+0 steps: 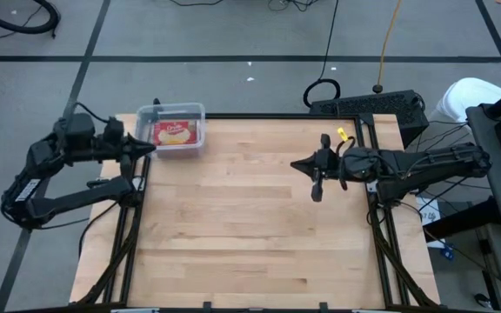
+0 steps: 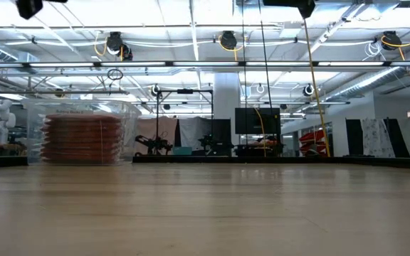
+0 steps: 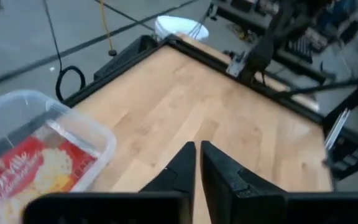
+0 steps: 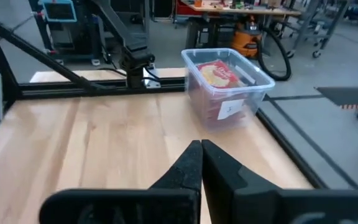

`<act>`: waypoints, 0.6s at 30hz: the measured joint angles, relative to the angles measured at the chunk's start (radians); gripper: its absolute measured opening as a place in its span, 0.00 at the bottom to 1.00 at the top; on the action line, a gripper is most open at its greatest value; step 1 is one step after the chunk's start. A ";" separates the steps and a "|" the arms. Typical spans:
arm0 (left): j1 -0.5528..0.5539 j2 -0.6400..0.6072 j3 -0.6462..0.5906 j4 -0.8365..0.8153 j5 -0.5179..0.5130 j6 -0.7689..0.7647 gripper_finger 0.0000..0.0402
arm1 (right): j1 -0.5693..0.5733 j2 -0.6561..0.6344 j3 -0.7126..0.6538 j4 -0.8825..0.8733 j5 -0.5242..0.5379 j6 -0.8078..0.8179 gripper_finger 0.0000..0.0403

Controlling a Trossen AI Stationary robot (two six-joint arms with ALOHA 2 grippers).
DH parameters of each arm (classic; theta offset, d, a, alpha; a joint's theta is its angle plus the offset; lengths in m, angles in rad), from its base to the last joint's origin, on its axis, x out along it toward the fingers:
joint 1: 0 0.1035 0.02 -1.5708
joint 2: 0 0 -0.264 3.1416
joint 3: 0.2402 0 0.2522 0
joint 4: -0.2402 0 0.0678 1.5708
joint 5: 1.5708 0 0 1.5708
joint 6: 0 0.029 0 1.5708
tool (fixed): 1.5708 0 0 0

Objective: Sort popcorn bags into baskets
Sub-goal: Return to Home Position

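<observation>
A clear plastic basket (image 1: 171, 129) stands at the table's far left corner, filled with a stack of red popcorn bags (image 1: 176, 133); the top bag lies picture side up. The low view shows the basket (image 2: 80, 131) with the stack (image 2: 77, 139) seen edge-on through its wall. It also appears in the left wrist view (image 3: 39, 158) and the right wrist view (image 4: 225, 84). My left gripper (image 1: 149, 148) hovers shut at the table's left edge beside the basket. My right gripper (image 1: 298, 165) hovers shut over the table's right half, empty.
The wooden tabletop (image 1: 250, 226) has a black frame around it (image 1: 368, 130). Cables and a black box (image 1: 368, 106) lie beyond the far edge. A white bucket (image 1: 468, 96) stands off the far right corner.
</observation>
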 joint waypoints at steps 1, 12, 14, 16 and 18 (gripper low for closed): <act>-0.004 0.000 -0.016 0.015 0.000 0.033 0.08 | 0.000 -0.009 -0.002 -0.004 0.000 -0.017 0.00; -0.103 -0.001 -0.330 0.504 0.034 0.164 0.01 | -0.007 -0.111 -0.201 0.156 0.001 -0.064 0.00; -0.129 -0.001 -0.395 0.591 0.034 0.138 0.01 | -0.007 -0.131 -0.261 0.210 0.000 -0.072 0.00; -0.157 -0.002 -0.450 0.659 0.023 0.112 0.01 | -0.007 -0.154 -0.324 0.276 0.000 -0.073 0.00; -0.189 -0.002 -0.501 0.716 0.005 0.098 0.01 | -0.007 -0.180 -0.395 0.337 0.000 -0.073 0.00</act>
